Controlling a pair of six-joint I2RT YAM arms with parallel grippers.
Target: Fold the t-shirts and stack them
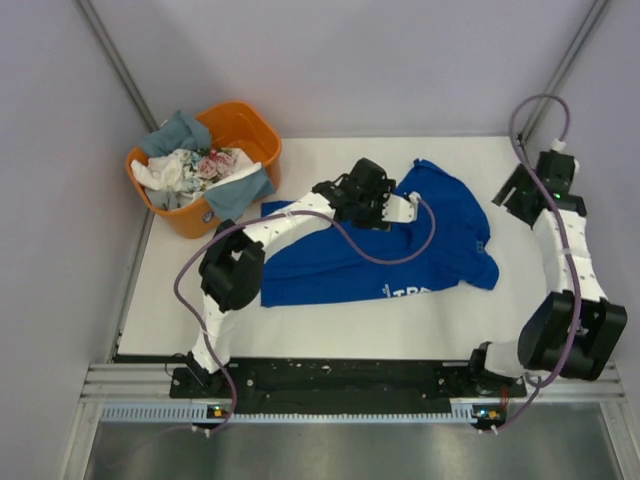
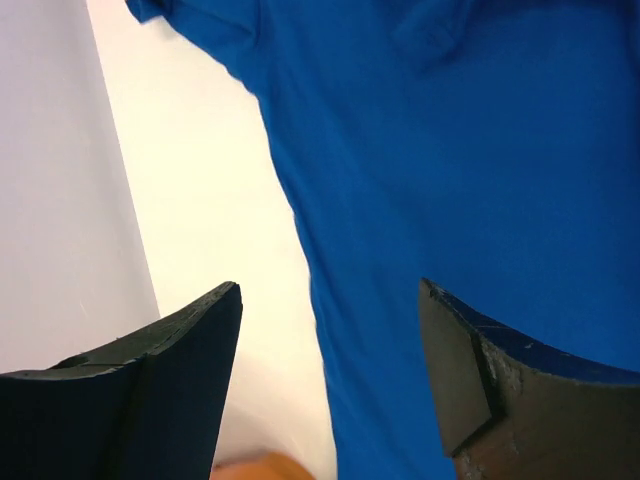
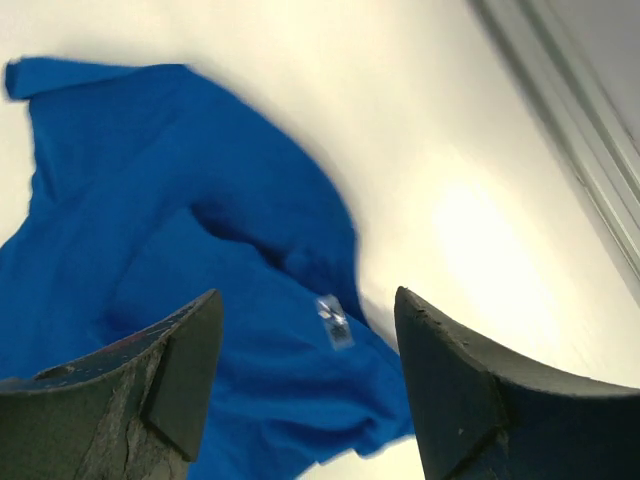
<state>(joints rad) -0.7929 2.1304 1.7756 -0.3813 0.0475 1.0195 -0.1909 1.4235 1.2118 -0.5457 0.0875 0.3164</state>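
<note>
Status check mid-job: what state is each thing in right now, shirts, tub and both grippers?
Blue t-shirt: spread on the table, rumpled, not folded.
Orange tub: upright, filled with shirts.
Other shirts: heaped unfolded in the orange tub.
Left gripper: open, empty, above the blue t-shirt.
Right gripper: open, empty, beside the blue t-shirt.

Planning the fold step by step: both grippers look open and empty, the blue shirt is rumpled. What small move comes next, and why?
Probably lower the left gripper and pinch the edge of the blue t-shirt below it. Its jaws stand open over that edge, the shirt lies wrinkled, and the right gripper hangs open off to the side.
</note>
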